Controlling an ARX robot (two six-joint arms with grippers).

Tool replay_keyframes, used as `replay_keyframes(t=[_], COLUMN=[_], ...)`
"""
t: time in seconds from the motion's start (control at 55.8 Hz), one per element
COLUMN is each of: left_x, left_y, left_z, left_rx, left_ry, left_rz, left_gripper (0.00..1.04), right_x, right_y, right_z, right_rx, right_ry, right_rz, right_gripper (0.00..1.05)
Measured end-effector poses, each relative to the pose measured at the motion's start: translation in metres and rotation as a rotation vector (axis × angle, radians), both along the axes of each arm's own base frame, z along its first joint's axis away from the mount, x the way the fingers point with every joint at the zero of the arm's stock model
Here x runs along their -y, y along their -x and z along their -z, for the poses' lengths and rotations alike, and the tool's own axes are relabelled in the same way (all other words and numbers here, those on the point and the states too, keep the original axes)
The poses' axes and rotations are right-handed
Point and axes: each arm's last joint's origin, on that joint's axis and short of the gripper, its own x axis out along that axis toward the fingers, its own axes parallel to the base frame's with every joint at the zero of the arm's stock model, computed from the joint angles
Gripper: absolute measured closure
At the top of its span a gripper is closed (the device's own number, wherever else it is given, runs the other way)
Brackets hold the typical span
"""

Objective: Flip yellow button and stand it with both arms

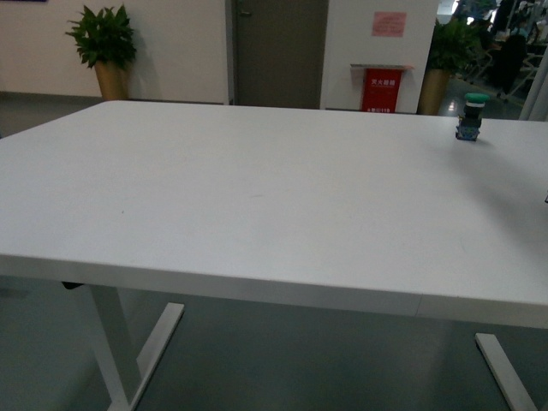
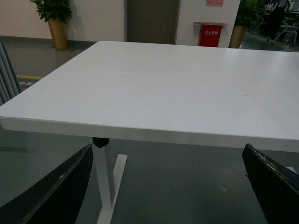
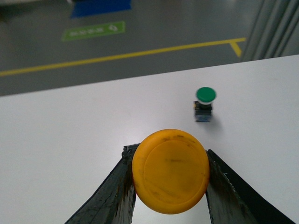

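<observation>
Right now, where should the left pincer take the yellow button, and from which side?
Probably by its body, behind the cap, coming from the side away from the right wrist. The right pincer clamps the yellow button across the cap rim, face toward that wrist's camera, so the body, hidden here, should point away. The left pincer is open.

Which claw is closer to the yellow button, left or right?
Right. The right claw grips the yellow button, a finger against each side of its cap. The left claw hangs open off the near edge of the table, no button in its view.
</observation>
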Motion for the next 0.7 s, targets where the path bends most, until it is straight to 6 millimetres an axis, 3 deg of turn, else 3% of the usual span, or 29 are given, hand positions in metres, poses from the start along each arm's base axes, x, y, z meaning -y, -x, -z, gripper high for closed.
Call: replay_keyframes(t=[0.215, 0.43, 0.698], left_x=[0.0, 0.0, 0.0], left_y=[0.0, 0.0, 0.0], left_z=[0.0, 0.0, 0.0], left_rx=[0.0, 0.0, 0.0], left_ry=[0.0, 0.0, 0.0], left_rz=[0.0, 0.0, 0.0], left_gripper=[0.06, 0.06, 0.06], right_x=[0.032, 0.055, 0.056], right_y=[-0.031, -0.039, -0.055], right_z=[0.005, 0.028, 0.073], right_rx=[-0.173, -0.309, -0.405], right_ry=[0.172, 0.216, 0.165], right_rz=[0.052, 0.073, 0.069], right_gripper=[0.68, 0.68, 0.68])
